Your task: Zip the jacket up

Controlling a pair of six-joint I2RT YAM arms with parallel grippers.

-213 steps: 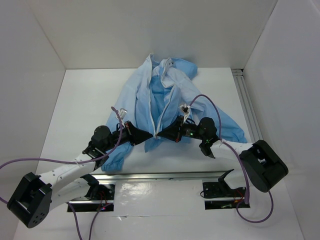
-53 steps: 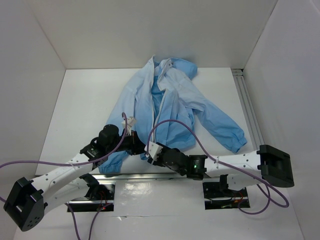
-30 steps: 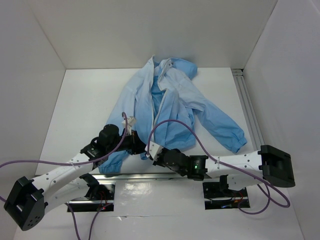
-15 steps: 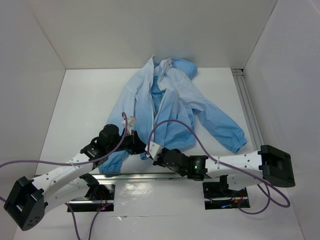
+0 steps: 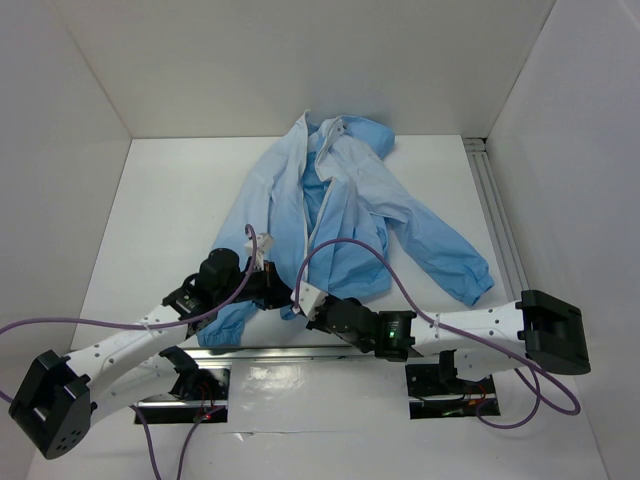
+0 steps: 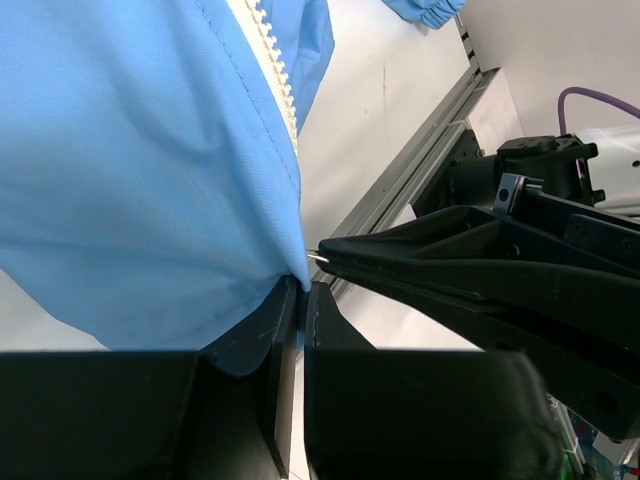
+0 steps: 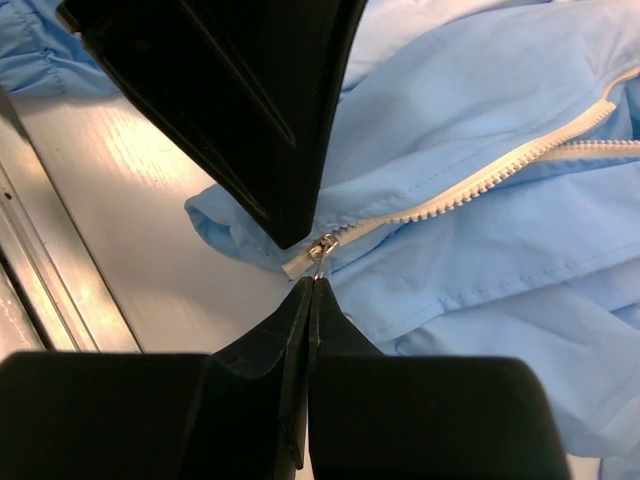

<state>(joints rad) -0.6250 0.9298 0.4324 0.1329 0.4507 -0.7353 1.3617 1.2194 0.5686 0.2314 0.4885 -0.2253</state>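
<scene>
The light-blue jacket (image 5: 345, 200) lies spread on the table, collar at the far end, its white zipper strip (image 5: 308, 215) running down the open front. Both grippers meet at its near hem. My left gripper (image 6: 301, 285) is shut on the jacket's bottom hem corner (image 6: 285, 262). My right gripper (image 7: 314, 284) is shut on the small metal zipper pull (image 7: 321, 250) at the bottom end of the zipper strip (image 7: 480, 180). In the top view the left gripper (image 5: 282, 294) and the right gripper (image 5: 300, 303) nearly touch.
A metal rail (image 5: 320, 352) runs along the near edge just in front of the hem. Purple cables (image 5: 345, 245) loop over the jacket's lower part. The right sleeve (image 5: 450, 262) stretches toward a rail at the right wall (image 5: 495, 215).
Seven seconds ago the grippers held the zipper bottom farther up the table. They have drawn back to the near edge with the hem. Over the last second nothing visibly moved.
</scene>
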